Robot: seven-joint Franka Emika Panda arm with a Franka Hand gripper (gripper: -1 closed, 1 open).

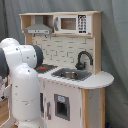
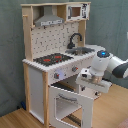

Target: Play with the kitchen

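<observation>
My claw (image 2: pixel 89 80) is in view in the second exterior view, and it is open, below my white wrist. The claw sits low against the front of the large white and light-wood toy kitchen (image 2: pixel 37 80), just above the top edge of the windowed oven door (image 2: pixel 70 106), which hangs open and tilts outward. Two round knobs (image 2: pixel 75 69) lie at about 10 o'clock from the claw, on the front panel under the counter. My white arm (image 2: pixel 112 65) runs off toward 3 o'clock.

On the counter, the black stovetop with red rings (image 2: pixel 52 59) lies at 10 o'clock from the claw, and the sink with its curved black faucet (image 2: pixel 75 40) at 12 o'clock. The grey hood (image 2: pixel 49 20) and the microwave (image 2: pixel 75 11) sit at the top of the unit.

In the first exterior view, my arm (image 1: pixel 22 85) fills the 8 o'clock area and hides the oven side; the kitchen (image 1: pixel 92 80) stands behind it, against a grey curtain (image 1: pixel 115 45).
</observation>
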